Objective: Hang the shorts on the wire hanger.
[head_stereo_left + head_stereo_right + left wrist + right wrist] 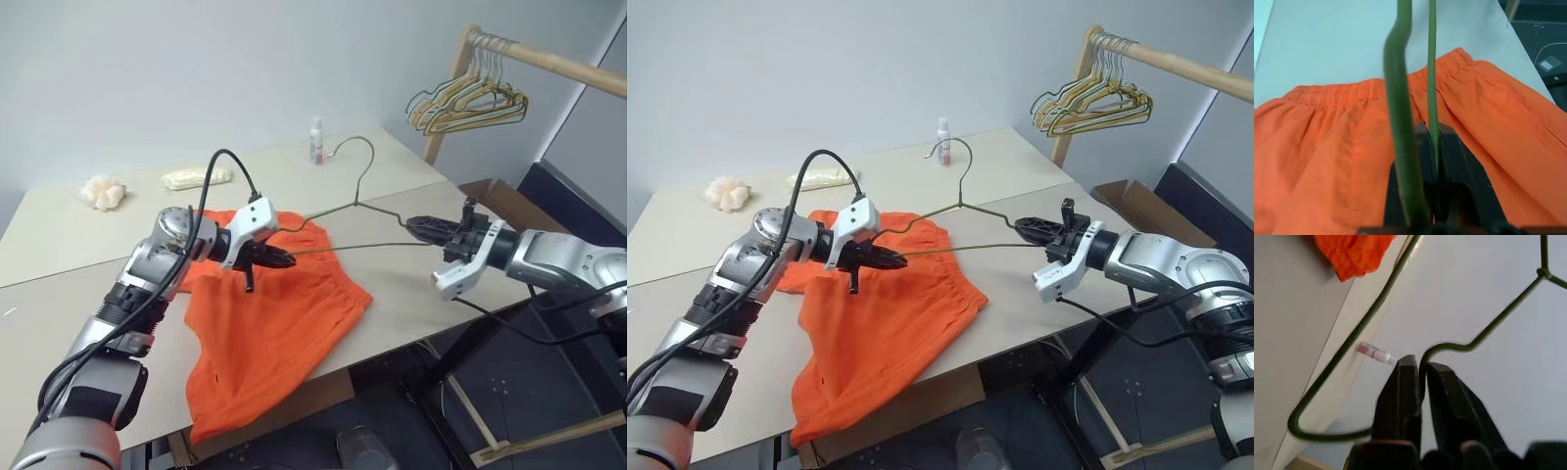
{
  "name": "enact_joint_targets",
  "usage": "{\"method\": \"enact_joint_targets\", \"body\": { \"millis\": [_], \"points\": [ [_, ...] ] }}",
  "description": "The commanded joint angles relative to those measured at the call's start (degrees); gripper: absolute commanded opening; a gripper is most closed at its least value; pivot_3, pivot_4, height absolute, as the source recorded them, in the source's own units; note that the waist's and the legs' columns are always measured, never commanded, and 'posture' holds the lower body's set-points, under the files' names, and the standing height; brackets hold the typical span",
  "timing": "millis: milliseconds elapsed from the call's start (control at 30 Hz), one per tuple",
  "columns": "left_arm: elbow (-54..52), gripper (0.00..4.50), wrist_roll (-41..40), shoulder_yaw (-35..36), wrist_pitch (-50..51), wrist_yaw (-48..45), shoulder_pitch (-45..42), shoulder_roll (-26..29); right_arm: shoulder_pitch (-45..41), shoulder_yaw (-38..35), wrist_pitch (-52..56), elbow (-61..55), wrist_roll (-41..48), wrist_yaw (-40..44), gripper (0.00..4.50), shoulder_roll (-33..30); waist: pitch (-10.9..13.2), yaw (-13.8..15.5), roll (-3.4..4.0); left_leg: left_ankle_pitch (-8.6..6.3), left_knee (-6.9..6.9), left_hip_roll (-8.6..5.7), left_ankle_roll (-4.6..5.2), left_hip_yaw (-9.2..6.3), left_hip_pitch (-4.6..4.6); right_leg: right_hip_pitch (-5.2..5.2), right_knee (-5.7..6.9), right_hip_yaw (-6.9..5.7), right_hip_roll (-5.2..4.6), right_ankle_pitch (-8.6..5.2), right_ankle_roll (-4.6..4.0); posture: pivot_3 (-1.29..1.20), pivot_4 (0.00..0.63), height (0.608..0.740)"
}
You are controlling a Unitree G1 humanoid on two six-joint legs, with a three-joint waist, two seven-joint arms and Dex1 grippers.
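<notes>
The shorts [269, 323] are the bright orange heap lying across the middle of the head views, spread on the pale table [59, 245], with one leg drooping over the near table edge toward the lower left of the frame. The gathered waistband runs along the far side of the cloth; you can see it clearly in the left wrist view.

Above them, held up off the table between the two arms, is the wire hanger [362, 201]: thin greenish-grey wire, hook sticking up toward the top centre of the frame, triangle stretched roughly level across the middle.

The left gripper [279, 259], centre-left of the frame and right over the shorts, has its black fingers clamped tight on one end of the hanger; in its wrist view the wire runs straight down between the closed fingers.

The right gripper [416, 227], centre-right, has the other corner of the hanger between its fingers. In its wrist view there's a narrow gap with the wire sitting in it, so I can't tell whether it's actually pinching or just loosely around it.

Other stuff: a wooden clothes rail [549, 59] in the upper right with a bunch of yellow and green hangers [470, 103], a small spray bottle [316, 142] at the far table edge, plus a whitish bundle [196, 178] and a crumpled pale lump [102, 192] in the upper left.
</notes>
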Motion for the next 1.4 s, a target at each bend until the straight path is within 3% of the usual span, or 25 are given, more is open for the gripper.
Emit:
{"method": "enact_joint_targets", "body": {
  "millis": [33,200,267,367,433,667,867,1000,1333,1400],
  "points": [
    [-1.9,0.00,-1.0,2.8,0.9,0.8,-0.3,0.1,-2.0,-1.7,-4.4,0.4,6.7,3.1,1.78,-0.4,0.0,0.0,0.00,0.00,0.00,0.00,0.00,0.00,0.00,0.01,0.00,0.00,0.00,0.00,0.00,-0.31,0.000,0.740],
    [-2.4,0.00,-0.2,3.3,0.3,0.9,0.7,0.9,-0.6,-1.7,-6.5,0.1,23.3,13.7,3.53,-1.8,0.0,0.0,-0.04,-0.02,0.00,0.02,0.04,-0.01,0.17,0.28,-0.09,-0.05,0.00,0.00,0.00,-0.30,0.000,0.740],
    [-2.8,0.00,0.3,3.1,-0.6,0.6,1.2,1.4,1.5,-1.8,2.1,-3.3,38.2,24.3,4.27,-2.7,0.1,0.1,-0.12,-0.07,-0.03,0.05,0.10,-0.03,0.45,0.65,-0.23,-0.09,0.00,-0.01,0.01,-0.30,0.000,0.740],
    [-3.6,0.00,2.2,2.0,-4.2,-0.1,2.3,2.8,3.2,-3.2,24.9,-12.3,60.6,41.1,4.47,-4.7,0.1,0.2,-0.21,-0.12,-0.03,0.14,0.17,-0.03,0.60,0.95,-0.39,-0.13,0.00,-0.02,0.03,-0.29,0.000,0.740],
    [-4.0,0.00,2.8,1.7,-6.0,-0.8,3.0,3.4,1.6,-4.3,39.2,-16.2,68.2,47.6,4.47,-4.8,0.1,0.2,-0.21,-0.14,-0.02,0.18,0.20,-0.02,0.61,0.96,-0.38,-0.10,-0.02,-0.02,0.03,-0.28,0.000,0.740],
    [-5.7,0.00,2.3,2.5,-5.8,-1.8,3.6,3.4,-8.7,1.1,66.5,-14.1,65.4,65.4,4.47,-1.6,0.1,2.9,-0.18,-0.16,-0.03,0.23,0.18,-0.06,0.45,0.63,-0.30,-0.07,-0.06,-0.01,0.03,-0.27,0.000,0.740],
    [-6.5,0.00,2.0,3.0,-5.9,-2.4,3.7,3.5,-13.9,5.7,74.5,-10.5,58.2,71.7,4.47,4.0,0.1,4.8,-0.15,-0.14,0.17,0.04,0.18,-0.05,-0.41,-0.35,0.02,-0.05,-0.28,0.00,0.04,-0.26,0.000,0.740],
    [-7.4,0.00,1.7,3.0,-6.0,-2.7,4.1,3.6,-15.8,6.4,76.7,-7.3,54.8,72.2,3.63,8.5,0.1,5.0,-0.13,-0.10,0.30,-0.06,0.15,-0.06,-0.96,-0.93,0.19,-0.03,-0.36,0.01,0.05,-0.25,0.000,0.740],
    [-7.3,0.00,1.4,3.1,-7.5,-3.2,4.1,3.2,-14.1,4.2,76.3,-9.4,53.9,75.3,0.04,11.1,0.1,4.9,-0.13,-0.10,0.55,-0.13,0.16,-0.06,-1.21,-1.31,0.69,-0.11,-0.39,0.01,0.06,-0.25,0.000,0.740],
    [-6.5,0.00,0.9,3.6,-11.1,-4.3,4.4,2.9,-13.3,3.5,75.8,-10.1,54.0,75.6,0.04,11.0,0.1,4.7,-0.13,-0.10,0.55,-0.12,0.16,-0.06,-1.21,-1.31,0.70,-0.11,-0.39,0.01,0.06,-0.25,0.000,0.740]
  ]
}}
